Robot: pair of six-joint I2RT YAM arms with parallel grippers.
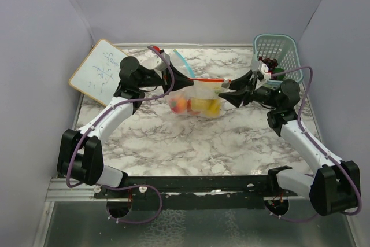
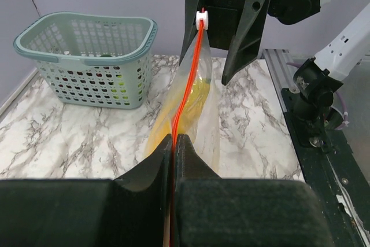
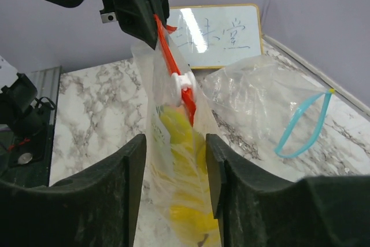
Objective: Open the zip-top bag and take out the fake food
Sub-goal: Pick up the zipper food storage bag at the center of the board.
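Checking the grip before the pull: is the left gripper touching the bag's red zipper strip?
Touching. The left wrist view shows the left gripper shut on the red zipper strip, which runs straight down and disappears between its closed jaws.

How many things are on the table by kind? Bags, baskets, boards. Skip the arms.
zip-top bags: 2 (red-zip bag, blue-zip bag)
basket: 1
whiteboard: 1
Total: 4
The fruit inside the red-zip bag is too bunched to count.
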